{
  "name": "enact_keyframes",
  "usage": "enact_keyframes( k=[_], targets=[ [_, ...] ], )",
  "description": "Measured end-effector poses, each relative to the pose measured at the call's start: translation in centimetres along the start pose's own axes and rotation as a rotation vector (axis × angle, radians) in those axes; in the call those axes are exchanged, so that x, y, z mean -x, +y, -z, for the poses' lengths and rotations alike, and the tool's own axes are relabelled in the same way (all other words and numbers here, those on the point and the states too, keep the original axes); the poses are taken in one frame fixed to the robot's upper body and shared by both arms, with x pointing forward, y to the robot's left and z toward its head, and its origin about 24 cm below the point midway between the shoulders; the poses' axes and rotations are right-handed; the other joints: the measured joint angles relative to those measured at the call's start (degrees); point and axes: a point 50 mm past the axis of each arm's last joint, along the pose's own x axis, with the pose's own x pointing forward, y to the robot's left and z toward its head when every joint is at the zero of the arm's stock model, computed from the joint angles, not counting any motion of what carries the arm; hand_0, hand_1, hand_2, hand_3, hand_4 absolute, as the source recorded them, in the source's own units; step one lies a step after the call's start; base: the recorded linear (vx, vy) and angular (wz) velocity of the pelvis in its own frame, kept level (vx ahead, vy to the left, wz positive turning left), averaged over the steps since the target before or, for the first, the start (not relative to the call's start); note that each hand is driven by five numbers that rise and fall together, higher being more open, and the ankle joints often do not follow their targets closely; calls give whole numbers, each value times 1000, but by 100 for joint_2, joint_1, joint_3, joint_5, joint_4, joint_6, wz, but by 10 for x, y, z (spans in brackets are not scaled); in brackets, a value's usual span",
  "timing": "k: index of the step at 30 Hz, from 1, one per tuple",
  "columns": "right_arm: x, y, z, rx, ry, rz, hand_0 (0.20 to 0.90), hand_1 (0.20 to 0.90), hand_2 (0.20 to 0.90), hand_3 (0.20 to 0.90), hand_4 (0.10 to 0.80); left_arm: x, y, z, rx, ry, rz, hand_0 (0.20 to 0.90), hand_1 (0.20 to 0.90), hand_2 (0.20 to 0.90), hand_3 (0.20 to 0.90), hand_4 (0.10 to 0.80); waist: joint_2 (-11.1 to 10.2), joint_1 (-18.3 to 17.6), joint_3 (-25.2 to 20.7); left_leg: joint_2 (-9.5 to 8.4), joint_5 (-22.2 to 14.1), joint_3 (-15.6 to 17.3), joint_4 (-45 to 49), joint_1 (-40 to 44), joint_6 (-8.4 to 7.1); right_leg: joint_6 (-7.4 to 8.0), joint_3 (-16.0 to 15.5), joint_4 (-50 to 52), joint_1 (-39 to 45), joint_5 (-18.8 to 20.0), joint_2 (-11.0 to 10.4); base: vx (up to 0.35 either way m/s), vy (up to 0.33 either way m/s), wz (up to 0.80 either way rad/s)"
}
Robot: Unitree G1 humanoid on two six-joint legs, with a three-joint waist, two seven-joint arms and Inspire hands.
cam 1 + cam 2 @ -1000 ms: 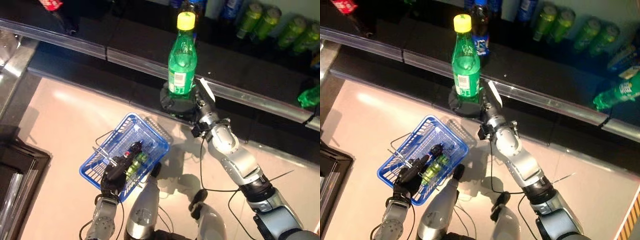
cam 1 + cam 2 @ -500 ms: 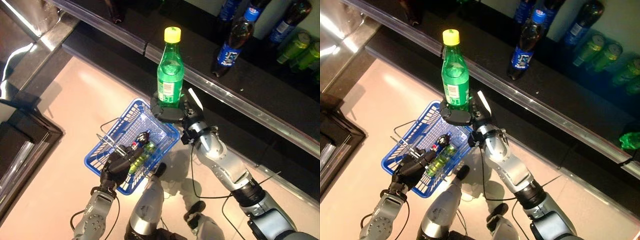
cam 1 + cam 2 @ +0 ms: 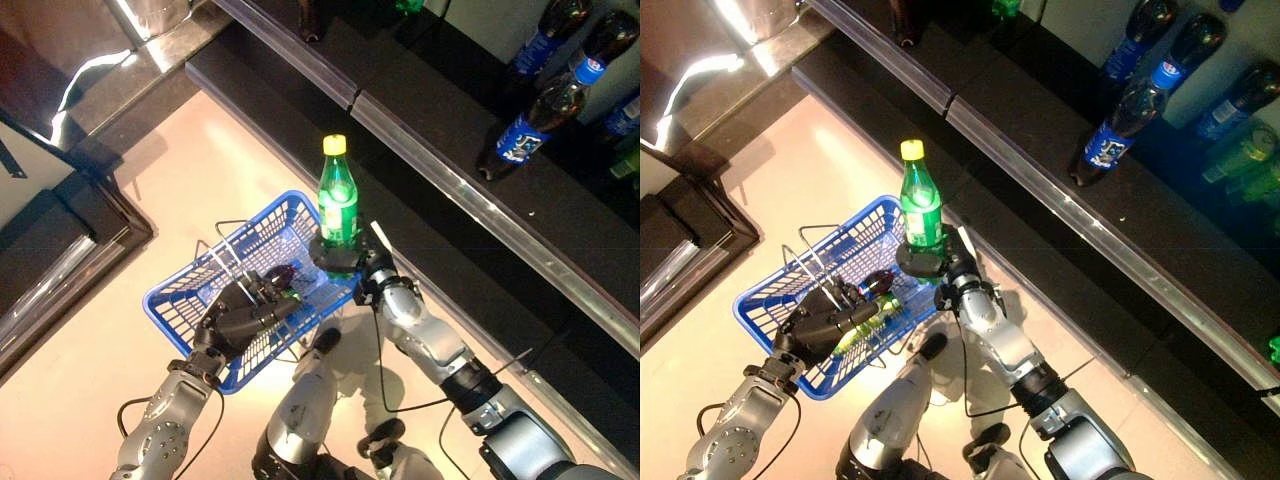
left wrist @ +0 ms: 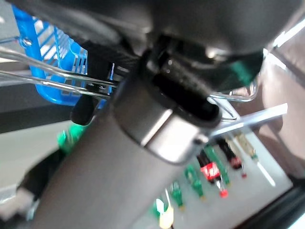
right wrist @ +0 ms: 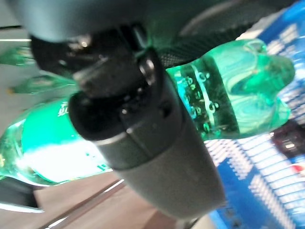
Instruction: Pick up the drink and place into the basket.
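— Where's the drink?

— The green bottle (image 3: 337, 205) with the yellow cap stands upright at the centre of the frame, its lower part wrapped by the fingers of the right hand (image 3: 345, 262), over the right corner of the blue basket (image 3: 190, 290).

— And the left hand?

— The left hand (image 3: 238, 316) is at the lower left, fingers curled round the basket's wire handles (image 3: 222, 262), holding it above the pale floor (image 3: 180, 180).

— Anything already in the basket?

— A dark bottle (image 3: 876, 284) and a small green one (image 3: 862, 326), lying just past the left hand's fingers.

— What's around them?

— A black shelf (image 3: 440, 130) with a shiny edge strip (image 3: 450, 180) runs diagonally across the upper right. Dark cola bottles (image 3: 530, 120) with blue labels stand on it, well apart from the basket. A dark cabinet (image 3: 60, 250) sits at the left edge. Nothing lies between the bottle and the basket's opening.
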Motion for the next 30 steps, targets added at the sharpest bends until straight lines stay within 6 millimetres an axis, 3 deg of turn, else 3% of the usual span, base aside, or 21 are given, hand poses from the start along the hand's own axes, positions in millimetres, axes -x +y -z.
enact_keyframes(
  k=[9,25,30],
  targets=[
    [-5,14,34,-6,132,24,300,300,300,200,100,-8,-18,-14,-51,-16,204,300,300,300,200,100,-17,85,-9,-70,-4,-91,1,15,-2,22,-8,11,39,-60,-46,29,10,4],
    [-13,1,64,-6,260,121,300,300,300,200,100,-13,-20,-18,-112,32,244,300,300,300,200,100,-22,147,-12,-153,-2,-266,1,-65,0,76,-146,11,89,-130,-97,13,5,6],
    [-11,12,77,-84,333,90,300,300,300,200,100,-13,-20,-18,-136,48,264,300,300,300,200,100,-22,157,-12,-157,-2,-276,7,-110,0,83,-150,3,27,-136,-102,0,0,0]
  ],
)
